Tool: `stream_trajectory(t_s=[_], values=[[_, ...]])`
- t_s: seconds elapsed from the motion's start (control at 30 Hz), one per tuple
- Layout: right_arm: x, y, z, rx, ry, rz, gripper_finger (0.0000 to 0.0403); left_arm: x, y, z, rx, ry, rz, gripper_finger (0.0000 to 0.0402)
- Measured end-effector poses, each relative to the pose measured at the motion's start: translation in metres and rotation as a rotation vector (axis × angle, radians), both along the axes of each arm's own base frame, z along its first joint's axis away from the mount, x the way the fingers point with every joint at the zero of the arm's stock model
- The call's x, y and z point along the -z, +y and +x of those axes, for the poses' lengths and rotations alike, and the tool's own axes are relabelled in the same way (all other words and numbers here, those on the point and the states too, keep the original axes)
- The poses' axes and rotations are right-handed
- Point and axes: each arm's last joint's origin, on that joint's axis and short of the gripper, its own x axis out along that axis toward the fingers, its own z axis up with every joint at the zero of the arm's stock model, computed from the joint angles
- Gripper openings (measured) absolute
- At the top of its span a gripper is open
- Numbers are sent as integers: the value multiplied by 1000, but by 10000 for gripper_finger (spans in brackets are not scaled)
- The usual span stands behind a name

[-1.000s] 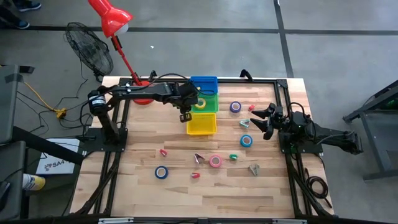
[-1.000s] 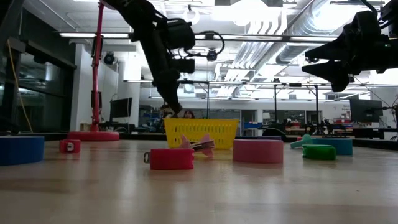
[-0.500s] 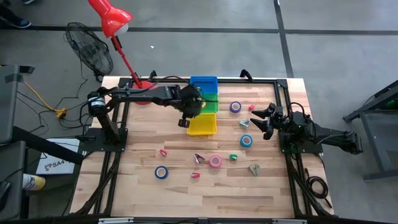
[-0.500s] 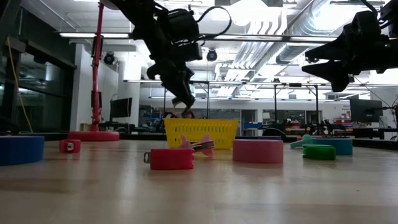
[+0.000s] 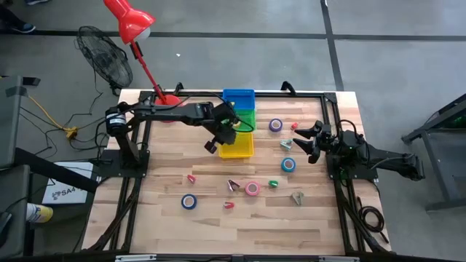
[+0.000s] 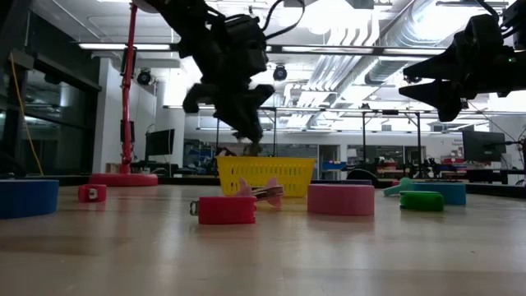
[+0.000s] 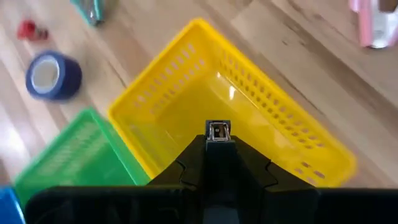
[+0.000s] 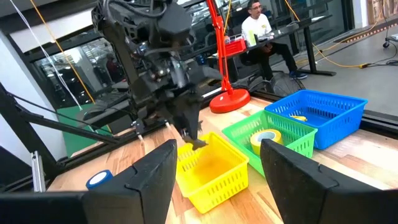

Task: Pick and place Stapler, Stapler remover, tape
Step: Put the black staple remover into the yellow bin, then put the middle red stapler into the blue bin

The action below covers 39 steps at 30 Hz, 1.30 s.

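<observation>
Tape rolls lie scattered around the yellow basket (image 5: pixel 236 145): a yellow roll (image 5: pixel 234 121) in the green basket (image 5: pixel 246 120) just behind it, a purple roll (image 5: pixel 275 125) and a blue roll (image 5: pixel 289 164) to its right, a pink roll (image 5: pixel 252 188) and another blue roll (image 5: pixel 189 201) in front. Left gripper (image 7: pixel 217 131) hangs over the yellow basket, fingers pinched on a small metallic piece; what it is cannot be told. Right gripper (image 5: pixel 303 143) hovers right of the basket near the blue roll, fingers spread, holding nothing.

Three baskets (image 5: pixel 238 97); five tape rolls (image 5: pixel 252 188) lie on the table.
</observation>
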Motion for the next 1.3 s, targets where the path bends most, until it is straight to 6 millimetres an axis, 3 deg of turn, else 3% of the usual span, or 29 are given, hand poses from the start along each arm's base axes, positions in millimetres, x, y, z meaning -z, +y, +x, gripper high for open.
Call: stream_trajectory(t_s=[0.17,0.5,0.67,0.93,1.3], values=[[0,0,0,0,0,0,222,1,-5,0,33,16,37,61],[0,0,0,0,0,0,222,3,-7,-3,22,81,131,163],[0,0,0,0,0,0,222,-12,-7,-22,-96,167,158,182],[0,0,0,0,0,0,223,-24,-7,-59,-350,385,12,184],[0,0,0,1,0,0,223,-2,-18,-105,-371,503,-34,184]])
